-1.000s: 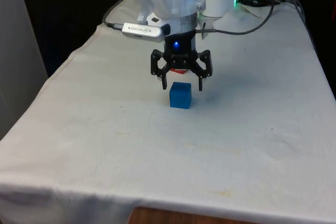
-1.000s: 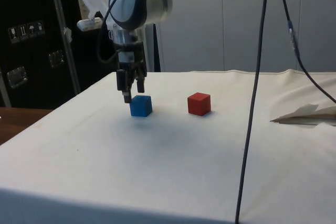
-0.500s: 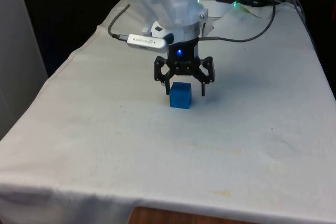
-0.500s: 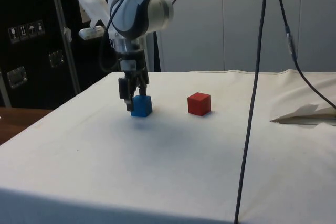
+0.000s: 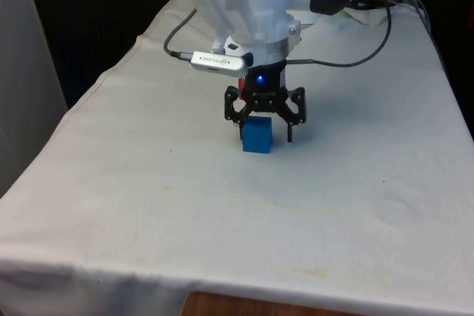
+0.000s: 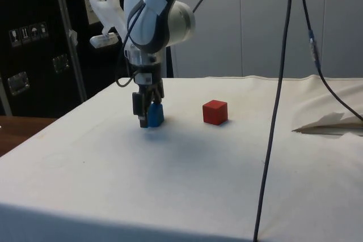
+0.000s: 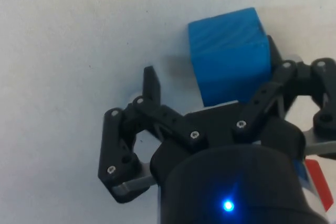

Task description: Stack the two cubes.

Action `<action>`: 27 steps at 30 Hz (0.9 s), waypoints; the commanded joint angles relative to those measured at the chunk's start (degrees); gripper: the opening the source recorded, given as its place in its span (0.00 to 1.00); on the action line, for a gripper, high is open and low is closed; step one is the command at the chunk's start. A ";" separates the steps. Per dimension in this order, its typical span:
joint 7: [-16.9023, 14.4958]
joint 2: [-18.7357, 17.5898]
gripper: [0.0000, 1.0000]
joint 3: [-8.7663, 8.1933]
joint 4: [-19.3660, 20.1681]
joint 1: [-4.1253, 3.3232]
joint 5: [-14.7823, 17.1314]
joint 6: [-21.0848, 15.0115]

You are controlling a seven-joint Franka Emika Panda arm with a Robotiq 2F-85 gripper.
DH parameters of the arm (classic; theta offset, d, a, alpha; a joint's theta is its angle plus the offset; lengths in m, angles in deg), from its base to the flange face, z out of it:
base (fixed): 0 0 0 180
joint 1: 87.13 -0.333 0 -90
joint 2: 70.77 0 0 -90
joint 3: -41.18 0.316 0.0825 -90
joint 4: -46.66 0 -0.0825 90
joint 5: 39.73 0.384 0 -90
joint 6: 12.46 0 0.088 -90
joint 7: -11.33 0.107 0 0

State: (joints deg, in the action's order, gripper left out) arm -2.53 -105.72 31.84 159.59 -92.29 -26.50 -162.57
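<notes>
A blue cube (image 5: 257, 137) rests on the white cloth near the table's middle. My gripper (image 5: 264, 132) is open and low over it, with one finger on each side of the cube and a gap between only one pad and the cube. In the side view the gripper (image 6: 145, 118) hides part of the blue cube (image 6: 155, 115), and a red cube (image 6: 215, 112) sits apart on the cloth beyond it. The wrist view has the blue cube (image 7: 228, 51) between the spread fingers (image 7: 152, 85), off-centre towards one of them. The gripper body hides the red cube in the front view.
A black cable (image 6: 273, 117) hangs down in front of the side view. A raised fold of cloth (image 6: 329, 123) lies at that view's right. Cables (image 5: 348, 53) trail over the cloth behind the arm. The table's near edge (image 5: 222, 286) runs along the front.
The gripper has come down and shifted toward the front camera, from just behind and above the blue cube to straddling it. The blue cube has been nudged slightly; the red cube stays in place.
</notes>
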 commanded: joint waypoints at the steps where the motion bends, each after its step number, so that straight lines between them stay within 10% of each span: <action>1: -0.17 0.34 0.89 0.29 0.40 0.11 0.34 -0.57; 9: -0.11 0.40 0.00 0.17 0.46 0.06 0.29 -0.63; 27: 0.06 4.24 0.00 -0.63 0.46 -0.17 -0.40 3.84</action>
State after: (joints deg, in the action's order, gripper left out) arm -2.53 -101.83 31.38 159.76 -92.35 -26.61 -158.90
